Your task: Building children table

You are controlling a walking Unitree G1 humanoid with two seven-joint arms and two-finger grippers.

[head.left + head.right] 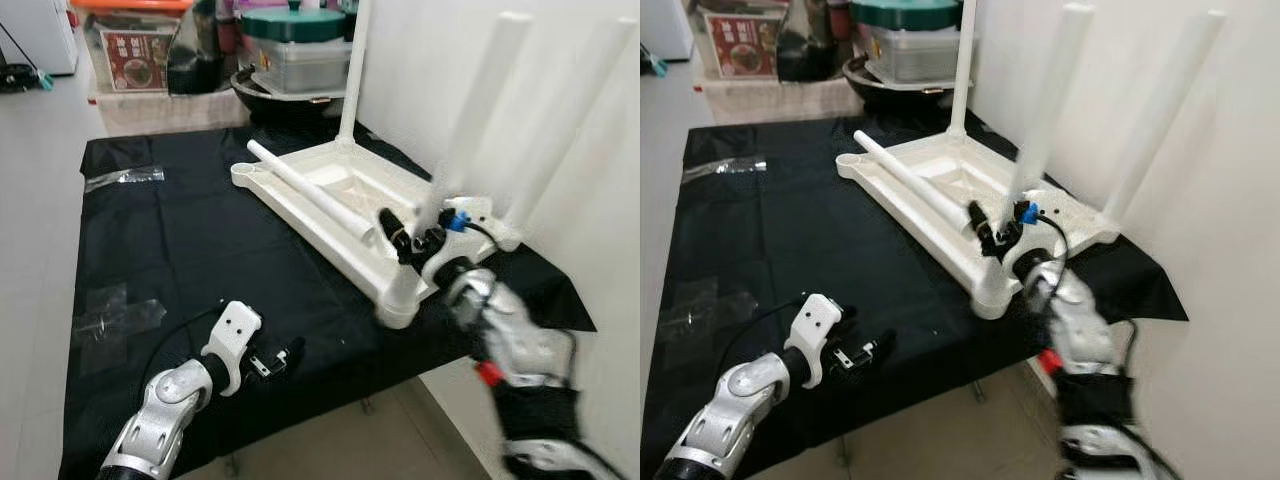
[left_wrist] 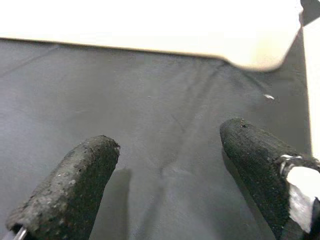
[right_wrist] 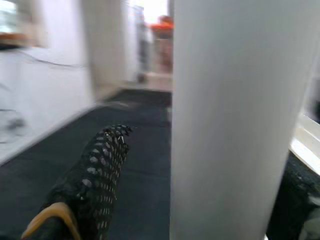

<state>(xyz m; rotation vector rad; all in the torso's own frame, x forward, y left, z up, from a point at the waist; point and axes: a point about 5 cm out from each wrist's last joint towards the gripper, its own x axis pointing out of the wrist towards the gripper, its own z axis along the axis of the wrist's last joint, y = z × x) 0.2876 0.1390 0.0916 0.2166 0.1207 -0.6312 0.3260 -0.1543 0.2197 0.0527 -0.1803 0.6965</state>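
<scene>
Left claw [image 1: 283,357] spread, empty, low over black cloth [image 1: 190,250] on worktop, well short of the tabletop's near edge. White tabletop [image 1: 345,195] inverted mid-cloth; loose leg [image 1: 310,190] lying across it. Right claw [image 1: 412,238] at near right corner, straddling upright leg [image 3: 225,120]; firm pinch: cannot tell.

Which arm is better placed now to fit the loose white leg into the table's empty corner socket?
The right. The right gripper is at the loose leg's near end, beside the near corner's upright leg. The left gripper hovers open over the black cloth, away from the table.
</scene>
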